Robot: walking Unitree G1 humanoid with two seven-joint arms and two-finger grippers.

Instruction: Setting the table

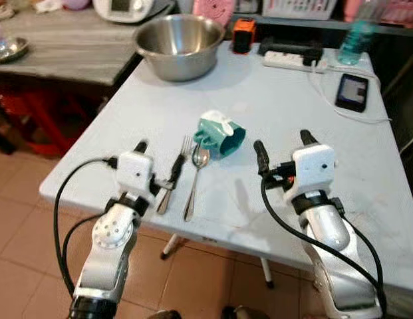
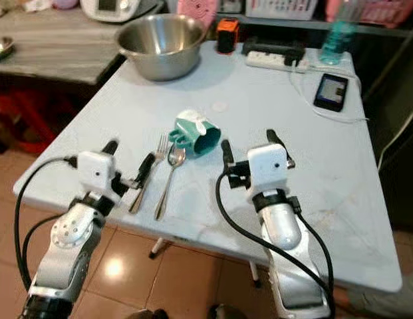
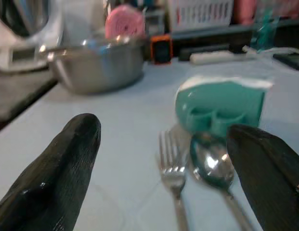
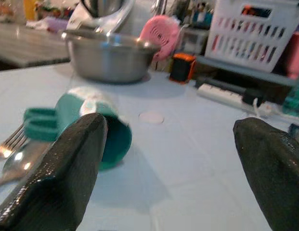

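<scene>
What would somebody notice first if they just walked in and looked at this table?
Probably the teal mug tipped on its side mid-table, with a fork and spoon lying just beside it. Then the robot's left hand and right hand, both open, hovering near them, and the big steel bowl at the far edge.

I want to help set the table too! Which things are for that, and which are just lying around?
For setting the table:
- fork
- spoon
- teal mug, lying on its side
- left gripper and right gripper, both open

Just lying about:
- steel bowl
- power strip
- phone
- orange gadget
- green bottle
</scene>
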